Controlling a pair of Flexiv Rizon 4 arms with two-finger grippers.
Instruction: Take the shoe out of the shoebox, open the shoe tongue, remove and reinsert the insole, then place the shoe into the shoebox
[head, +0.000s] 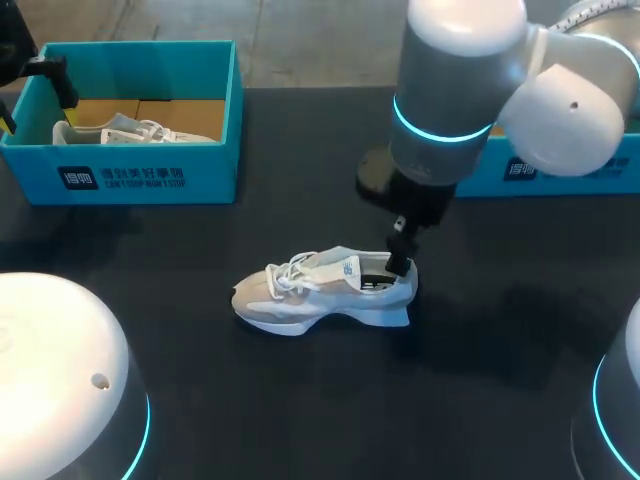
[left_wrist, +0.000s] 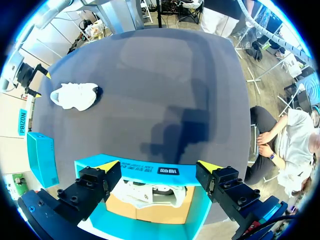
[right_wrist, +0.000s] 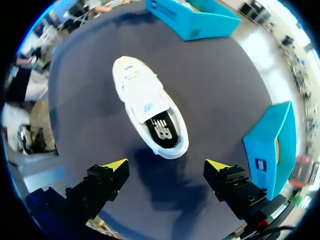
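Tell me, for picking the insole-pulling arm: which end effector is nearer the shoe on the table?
Right. The right end effector hangs just over the shoe at its heel; the left end effector is far off, above the shoebox.

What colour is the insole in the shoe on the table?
Insole: black with a white mark, clearest in right wrist view.

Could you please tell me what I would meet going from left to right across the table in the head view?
Blue shoebox → white shoe on the table → second blue box.
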